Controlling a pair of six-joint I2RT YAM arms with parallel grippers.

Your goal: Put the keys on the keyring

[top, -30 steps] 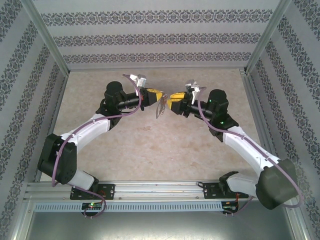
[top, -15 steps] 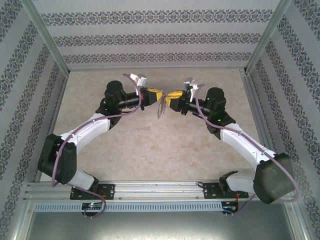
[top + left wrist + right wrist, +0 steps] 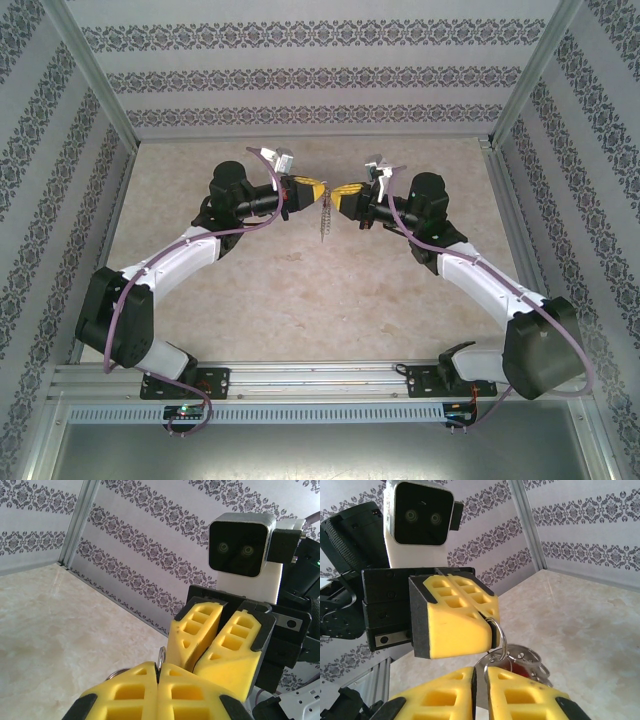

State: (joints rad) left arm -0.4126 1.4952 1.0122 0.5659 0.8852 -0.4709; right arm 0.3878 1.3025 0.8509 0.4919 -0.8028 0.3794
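While in the clenched left jaws, keyring just beside the narrowly parted, empty right jaws.

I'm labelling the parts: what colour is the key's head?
Red; the key shows best in the right wrist view.

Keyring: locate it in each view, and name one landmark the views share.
Top external: the keyring hangs at centre, just right of the left gripper.
Left wrist: bottom centre, a sliver of ring pokes above that gripper.
Right wrist: lower centre, dangling beneath the same gripper.
Shared landmark: the left gripper, shut on the keyring.
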